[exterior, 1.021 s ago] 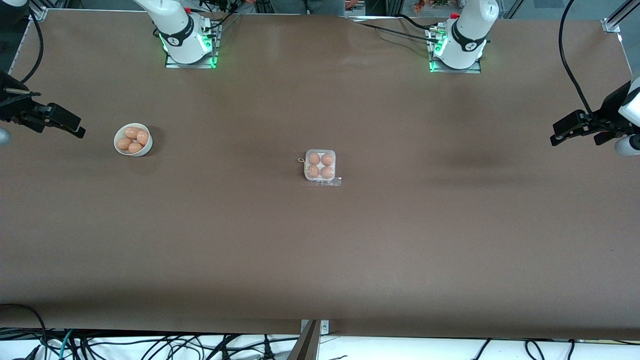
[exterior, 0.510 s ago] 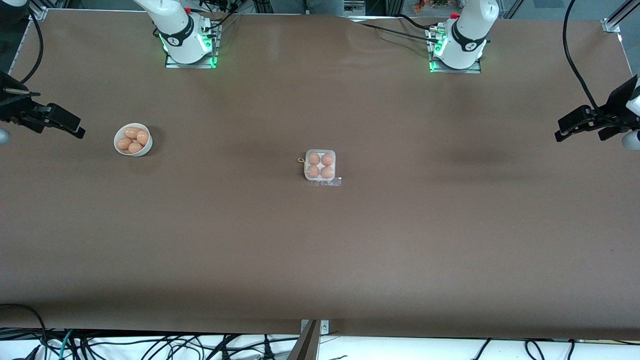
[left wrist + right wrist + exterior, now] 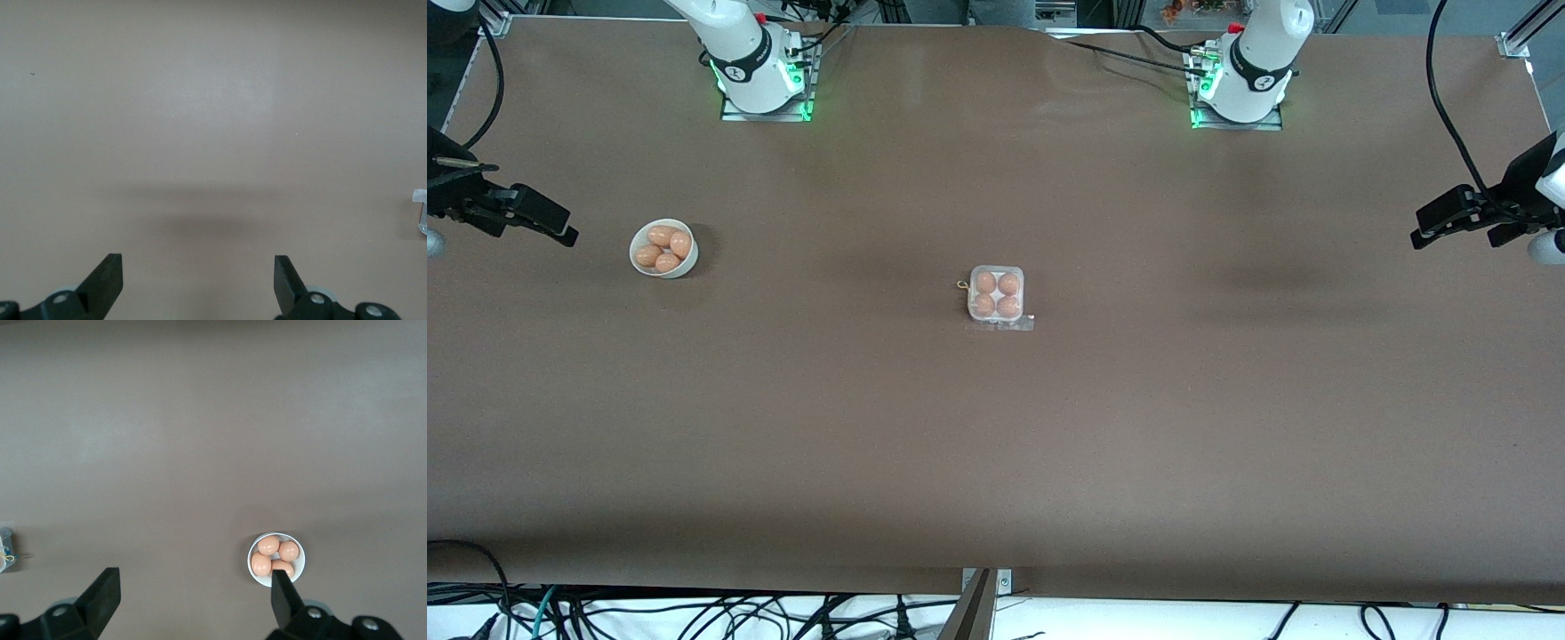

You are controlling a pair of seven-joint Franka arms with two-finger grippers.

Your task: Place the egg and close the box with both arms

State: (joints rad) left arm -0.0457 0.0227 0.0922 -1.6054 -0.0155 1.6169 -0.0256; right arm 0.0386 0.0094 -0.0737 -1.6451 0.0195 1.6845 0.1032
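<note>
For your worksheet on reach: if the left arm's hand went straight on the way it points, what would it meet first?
Probably only bare table. The left hand is open and points down at it; nothing lies in that line.

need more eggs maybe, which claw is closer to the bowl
Right. The right claw is beside the bowl; the left claw is at the table's left-arm end.

Robot lab for sure: two arm bases (image 3: 760,76) bolted to brown table (image 3: 996,444), cable mess (image 3: 694,613) along edge
</note>
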